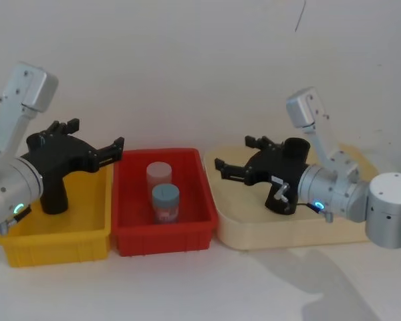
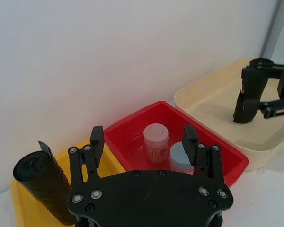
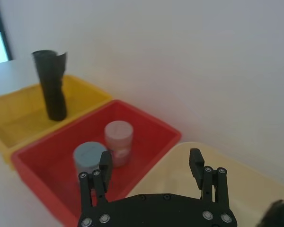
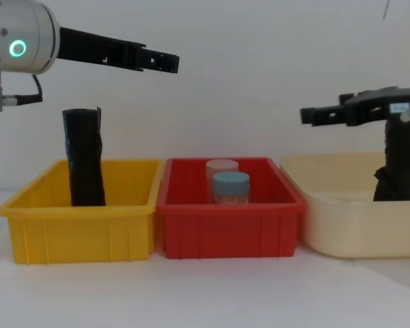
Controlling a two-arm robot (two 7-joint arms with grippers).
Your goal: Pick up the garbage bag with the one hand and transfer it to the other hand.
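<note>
**Desk:** What stands in the yellow bin (image 4: pixel 75 212)?

**Photographer:** The garbage bag (image 4: pixel 84 160), a thick black roll of glossy plastic film with a creased, uneven surface.

**Desk:** And its pose?

**Photographer:** Upright on the bin's floor, a little left of the bin's middle. Its upper half rises well above the bin's rim. At the top the end of the film stands up as a small loose flap.
</note>
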